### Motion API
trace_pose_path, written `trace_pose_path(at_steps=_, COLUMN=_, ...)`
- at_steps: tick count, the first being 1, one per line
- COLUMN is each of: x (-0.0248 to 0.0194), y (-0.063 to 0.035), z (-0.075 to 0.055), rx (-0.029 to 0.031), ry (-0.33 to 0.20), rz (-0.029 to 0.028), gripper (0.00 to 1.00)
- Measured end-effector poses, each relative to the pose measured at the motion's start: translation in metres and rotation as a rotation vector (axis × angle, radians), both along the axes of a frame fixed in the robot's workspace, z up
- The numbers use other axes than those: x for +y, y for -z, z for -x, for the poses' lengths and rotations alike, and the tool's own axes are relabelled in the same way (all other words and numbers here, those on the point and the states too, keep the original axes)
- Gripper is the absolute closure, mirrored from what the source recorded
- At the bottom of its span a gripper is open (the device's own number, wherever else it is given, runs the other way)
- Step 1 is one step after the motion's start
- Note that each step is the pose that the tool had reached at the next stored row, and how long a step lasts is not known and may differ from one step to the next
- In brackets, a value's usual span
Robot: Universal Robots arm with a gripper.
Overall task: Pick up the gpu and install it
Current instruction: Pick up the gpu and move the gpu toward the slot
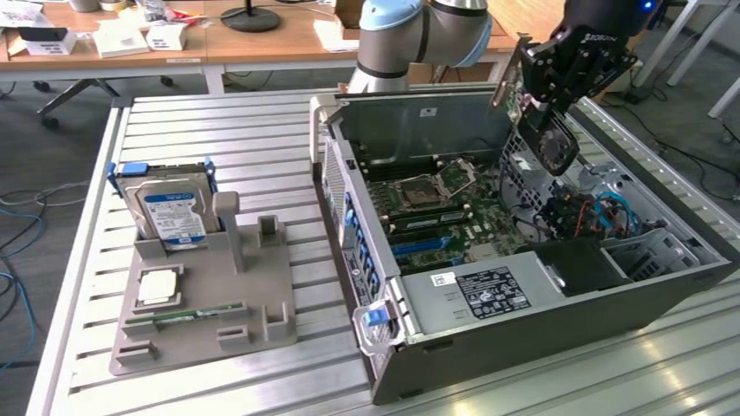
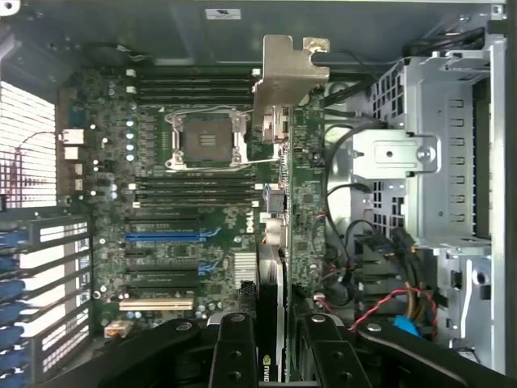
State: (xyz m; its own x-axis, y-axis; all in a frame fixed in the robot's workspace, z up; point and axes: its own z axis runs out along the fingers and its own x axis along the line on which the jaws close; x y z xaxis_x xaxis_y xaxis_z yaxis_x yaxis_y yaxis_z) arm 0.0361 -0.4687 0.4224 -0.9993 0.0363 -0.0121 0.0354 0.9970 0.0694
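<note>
My gripper (image 1: 546, 102) is shut on the gpu (image 1: 553, 143), a dark card with a round fan and a silver bracket (image 1: 509, 80). It hangs upright above the right side of the open computer case (image 1: 601, 308). In the wrist view the gpu (image 2: 279, 242) shows edge-on between my black fingers (image 2: 234, 356), and its bracket (image 2: 291, 69) is at the end far from the fingers. The gripper (image 2: 279, 327) is over the motherboard (image 2: 186, 202). The blue expansion slots (image 2: 161, 237) lie off to one side of the card.
On the exterior view's left, a grey fixture (image 1: 249, 299) holds a blue-labelled hard drive (image 1: 172, 212), a processor (image 1: 156, 288) and a green memory stick (image 1: 185, 315). Drive cages and cables (image 2: 404, 291) fill the case beside the board. Desks stand behind the slatted table (image 1: 208, 139).
</note>
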Motion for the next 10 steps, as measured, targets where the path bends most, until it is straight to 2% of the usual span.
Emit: trace_pose_path(at_steps=10, x=0.0003, y=0.0026, z=-0.032, rx=0.0, ry=-0.005, rz=-0.0035, gripper=0.73)
